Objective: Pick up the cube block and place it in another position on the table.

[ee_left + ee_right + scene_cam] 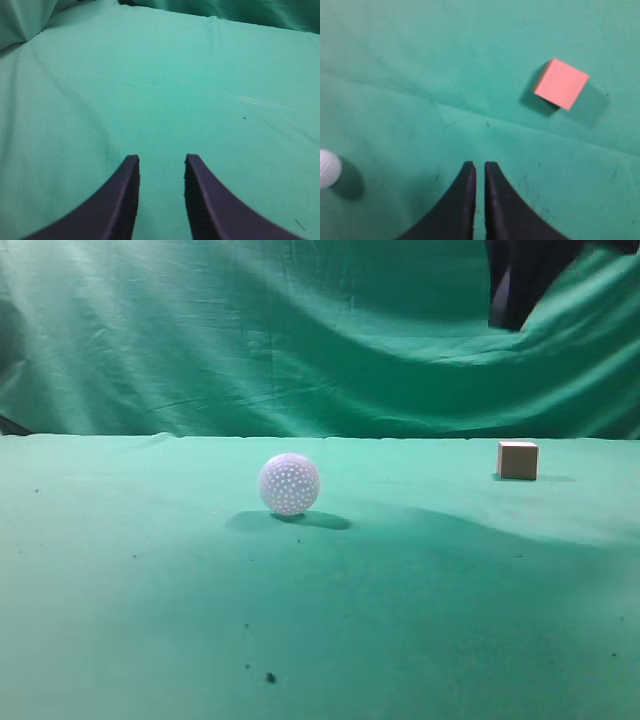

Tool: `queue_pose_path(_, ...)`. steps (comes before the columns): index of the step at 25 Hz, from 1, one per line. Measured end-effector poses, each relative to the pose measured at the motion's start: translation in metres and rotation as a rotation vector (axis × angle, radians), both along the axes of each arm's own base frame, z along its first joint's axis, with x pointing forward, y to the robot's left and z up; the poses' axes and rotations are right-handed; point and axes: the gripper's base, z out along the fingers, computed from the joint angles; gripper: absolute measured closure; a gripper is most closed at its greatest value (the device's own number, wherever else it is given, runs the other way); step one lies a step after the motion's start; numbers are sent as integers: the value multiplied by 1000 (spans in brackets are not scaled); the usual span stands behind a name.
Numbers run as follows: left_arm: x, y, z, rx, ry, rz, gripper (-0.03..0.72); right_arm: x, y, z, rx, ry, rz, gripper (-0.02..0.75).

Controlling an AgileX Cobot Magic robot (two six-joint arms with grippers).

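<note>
Green cloth covers the table (pixel 150 640), lightly creased and dotted with a few dark specks, and a wrinkled green curtain (pixel 250 330) hangs behind it. The cube block (pixel 518 460) sits at the right of the exterior view, resting alone on the cloth, well apart from the white dimpled ball (pixel 290 484) near the middle. In the right wrist view the cube lies in the upper right of the frame, turned at an angle. The right gripper (pixel 479 170) hangs high above the cloth with its fingers almost closed on nothing. To take the cube well, I judge it should spread those fingers, shift toward the cube, turn to square with two opposite faces, then descend straight. The left gripper (pixel 161 165) hovers over bare cloth, fingers parted and empty.
</note>
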Motion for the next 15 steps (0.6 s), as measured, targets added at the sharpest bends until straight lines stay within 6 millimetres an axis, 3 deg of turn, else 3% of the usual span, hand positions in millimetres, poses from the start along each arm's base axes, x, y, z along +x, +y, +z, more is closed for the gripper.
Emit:
queue_pose_path(4, 0, 0, 0, 0, 0, 0, 426, -28, -10, 47, 16, -115, -1, 738)
queue_pose_path(7, 0, 0, 0, 0, 0, 0, 426, -63, -20, 72, 33, -179, -8, 738)
queue_pose_path(10, 0, 0, 0, 0, 0, 0, 426, -101, -31, 77, 53, -207, -36, 738)
queue_pose_path(15, 0, 0, 0, 0, 0, 0, 426, -157, -48, 67, 98, -297, -92, 738)
